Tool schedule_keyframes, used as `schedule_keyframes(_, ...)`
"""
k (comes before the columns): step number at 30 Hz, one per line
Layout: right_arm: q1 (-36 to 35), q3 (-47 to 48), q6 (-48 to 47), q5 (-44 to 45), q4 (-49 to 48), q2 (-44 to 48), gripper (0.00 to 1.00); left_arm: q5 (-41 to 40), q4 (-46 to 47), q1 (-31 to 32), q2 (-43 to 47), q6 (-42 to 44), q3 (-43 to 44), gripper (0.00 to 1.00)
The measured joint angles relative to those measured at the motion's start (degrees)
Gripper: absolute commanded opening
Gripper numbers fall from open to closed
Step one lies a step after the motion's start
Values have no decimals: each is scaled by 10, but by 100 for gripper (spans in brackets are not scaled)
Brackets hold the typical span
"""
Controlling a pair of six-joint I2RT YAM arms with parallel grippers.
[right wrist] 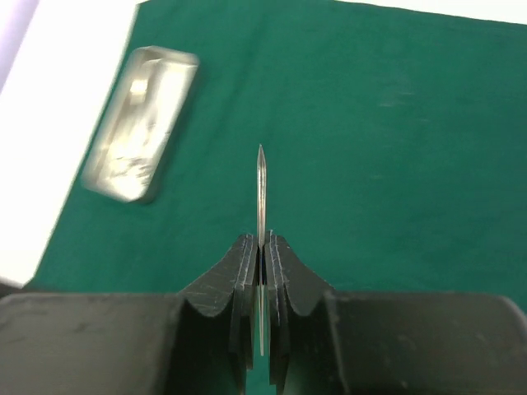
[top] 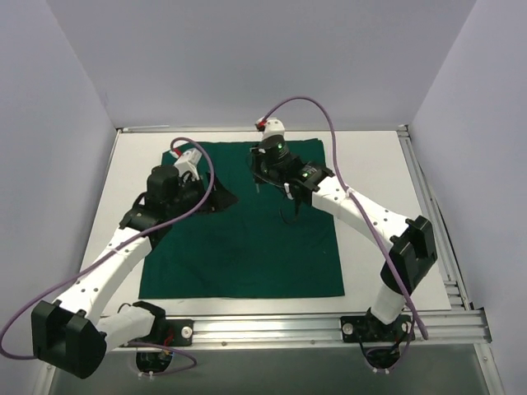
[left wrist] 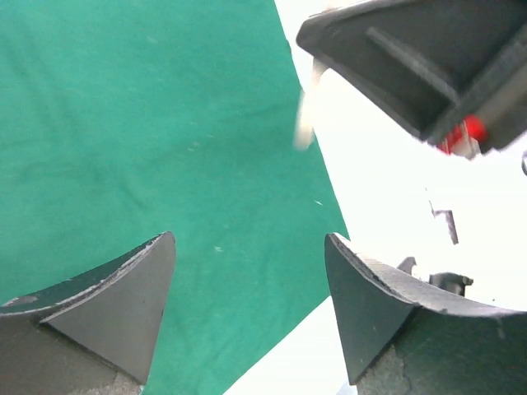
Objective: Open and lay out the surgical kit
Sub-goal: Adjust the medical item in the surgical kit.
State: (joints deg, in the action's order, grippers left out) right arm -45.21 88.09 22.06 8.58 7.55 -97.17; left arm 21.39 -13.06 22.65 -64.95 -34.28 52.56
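The left arm (top: 107, 271) reaches from its base at the near-left of the table (top: 370, 164) toward the far-left part of the dark green cloth (top: 247, 247). Its forearm slants up and to the right and its wrist bends over the fabric. The left gripper (left wrist: 247, 247) hangs above a corner of the cloth with its 2 fingers spread wide and nothing between them; bare white tabletop shows just past the right finger. A dark, blurred shape with a red spot fills the upper right of that wrist view (what it is cannot be told).

The right arm (top: 362, 214) rises from the near-right base and folds at a black elbow. It then stretches up and left to the far-middle of the cloth. The right gripper (right wrist: 261, 243) has its 2 fingers pinched tight on a thin steel instrument (right wrist: 261, 181), whose pointed tip sticks out past the fingertips above the fabric.

The cloth lies spread flat as 1 large square on the white table, its far edge near the back of the table. A small rectangular steel tray (right wrist: 144, 123) sits on the cloth just inside 1 edge, apart from the held instrument; the overhead view does not show it.

Pale lavender walls (top: 247, 58) enclose the table on 3 sides, and an aluminium rail (top: 272, 329) runs along the near edge, where both arms are bolted.
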Motion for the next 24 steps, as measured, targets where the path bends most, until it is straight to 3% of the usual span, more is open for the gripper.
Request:
schedule_keyframes(10, 140, -14, -39, -5, 28, -26, 1, -16, -45, -62, 53, 16, -4, 83)
schedule_keyframes(24, 239, 88, -87, -51, 125, -257, 6, -16, -69, -70, 49, 21, -3, 83)
